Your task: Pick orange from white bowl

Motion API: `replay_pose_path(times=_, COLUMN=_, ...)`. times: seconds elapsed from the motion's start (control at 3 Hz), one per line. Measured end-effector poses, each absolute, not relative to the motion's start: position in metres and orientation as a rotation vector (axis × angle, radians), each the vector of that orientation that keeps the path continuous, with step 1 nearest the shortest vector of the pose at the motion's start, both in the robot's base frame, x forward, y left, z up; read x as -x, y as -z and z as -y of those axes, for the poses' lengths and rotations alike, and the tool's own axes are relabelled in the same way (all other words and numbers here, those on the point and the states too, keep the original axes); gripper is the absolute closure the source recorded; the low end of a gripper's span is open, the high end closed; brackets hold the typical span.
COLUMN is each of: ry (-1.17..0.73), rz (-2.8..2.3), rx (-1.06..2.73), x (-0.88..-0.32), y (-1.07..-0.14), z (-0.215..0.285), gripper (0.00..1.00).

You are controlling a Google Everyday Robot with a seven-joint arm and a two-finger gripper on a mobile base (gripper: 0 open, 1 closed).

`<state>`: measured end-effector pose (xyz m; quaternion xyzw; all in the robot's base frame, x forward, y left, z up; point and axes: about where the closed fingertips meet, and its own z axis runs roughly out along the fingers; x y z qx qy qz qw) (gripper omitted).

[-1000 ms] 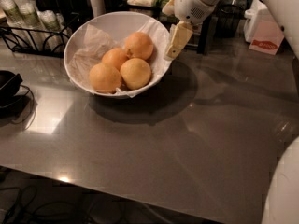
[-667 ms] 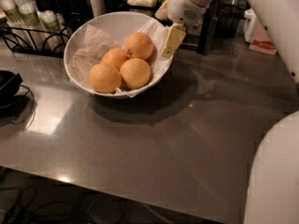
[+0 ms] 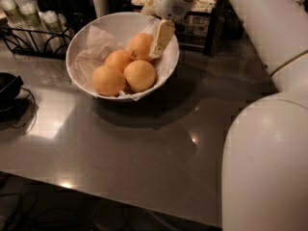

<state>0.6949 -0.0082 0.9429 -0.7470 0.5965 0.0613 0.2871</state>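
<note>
**Gripper down in the white bowl beside the topmost orange**

Camera view: The white bowl (image 3: 73, 46) sits in the upper left-centre of the frame on a grey, glossy table (image 3: 144, 153). It is lined with crumpled white paper (image 3: 96, 49) that shows mostly on the bowl's left inner side and pokes over the near rim. Four oranges lie clustered in it, touching one another. The orange (image 3: 139, 44) closest to the tool lies highest in the frame, at the right side of the cluster. The three other oranges (image 3: 118, 60) sit lower and to the left of it, two of them side by side at the near edge of the bowl.

The gripper (image 3: 158, 51) comes in from the top centre of the frame and reaches down inside the bowl's right rim. Its pale tip lies right against the right flank of that topmost orange. The tool is spread wide, and nothing shows it holding the fruit.

The robot's white arm (image 3: 269, 167) fills the right side of the frame, from the top edge to the lower right corner. In the upper left, behind the bowl, stands a black wire rack (image 3: 29, 40) with cups (image 3: 12, 8). A dark object (image 3: 7, 88) lies at the left edge on the table.
</note>
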Motion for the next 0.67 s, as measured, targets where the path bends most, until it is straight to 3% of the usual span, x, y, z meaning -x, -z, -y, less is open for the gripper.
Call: replay_pose_path(times=0.67, ry=-0.156, rz=-1.573, rx=2.001, x=-0.6981, y=-0.9402, z=0.0043, gripper=0.23)
